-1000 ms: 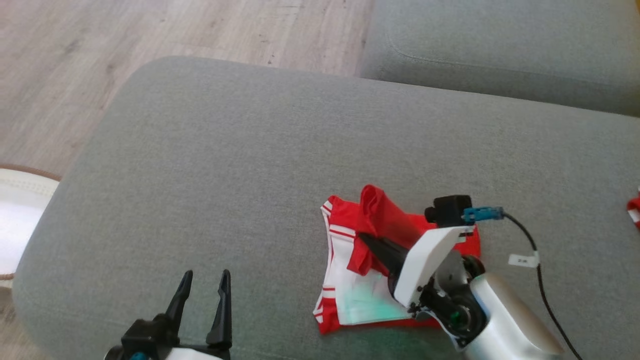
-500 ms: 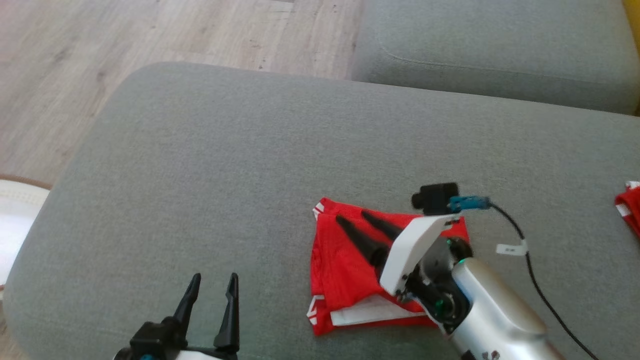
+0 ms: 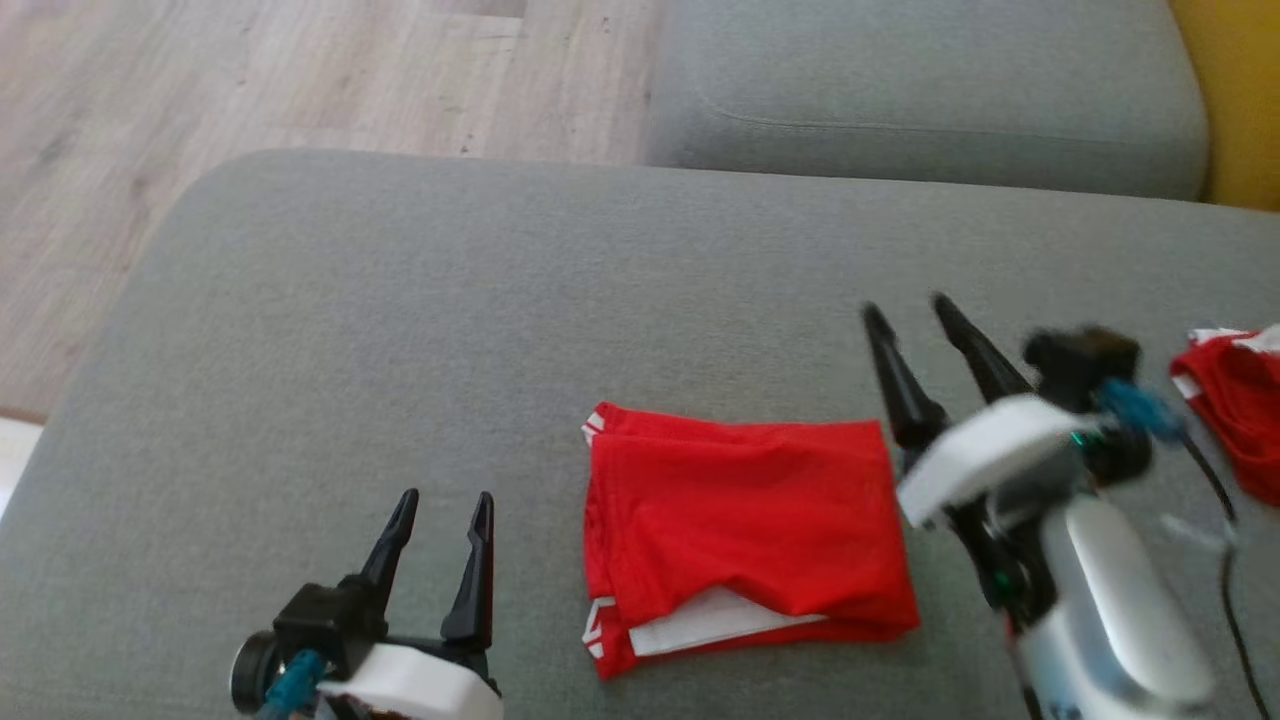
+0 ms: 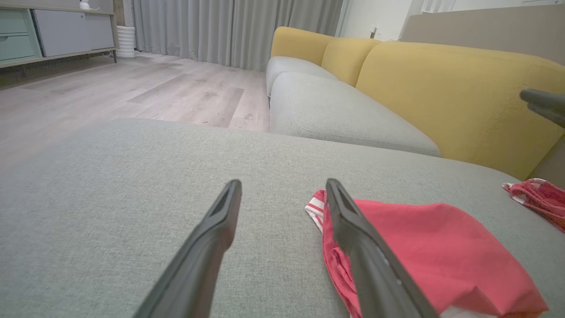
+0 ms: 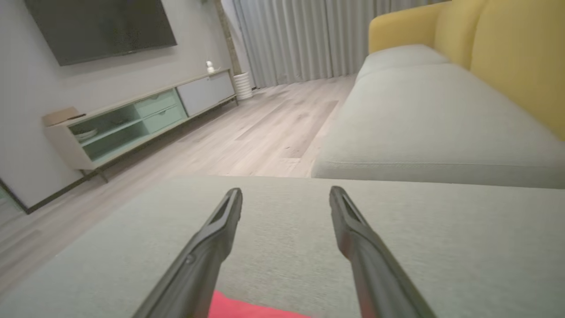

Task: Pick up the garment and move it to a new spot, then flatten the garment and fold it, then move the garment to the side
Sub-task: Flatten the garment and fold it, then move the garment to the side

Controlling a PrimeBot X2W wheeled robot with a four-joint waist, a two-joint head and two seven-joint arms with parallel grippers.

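Surface: a wide grey cushion (image 3: pixel 400 330) with pale wood floor (image 3: pixel 200 80) beyond it, a second grey seat (image 3: pixel 900 90) at the far side and a yellow backrest (image 4: pixel 441 88) behind that.
Garment: the red garment (image 3: pixel 745 500) lies folded into a compact block near the front middle of the cushion, with a white striped layer peeking out along its near edge.
Long axis: it looks a little longer side to side than front to back, so its short ends face the two arms.
Left gripper: the left gripper (image 3: pixel 445 498) is spread wide and empty, low over bare cushion, with the garment lying to its right across a strip of grey fabric.
Right gripper: the right gripper (image 3: pixel 905 307) is spread wide and holds nothing. Its fingers point away over the cushion, with the tips past the garment's far right corner.
Key relation: the garment sits between the two arms. The right gripper stands just beside its right end, so that arm seems the nearer.
Other cloth: a second red piece (image 3: pixel 1235 400) lies at the right edge, well apart from the folded one.
Stage: the fold looks finished, and what seems left is shifting the block to the side.
Next move needs: a low grip on a short end that catches all the layers, or the fold may slide open.
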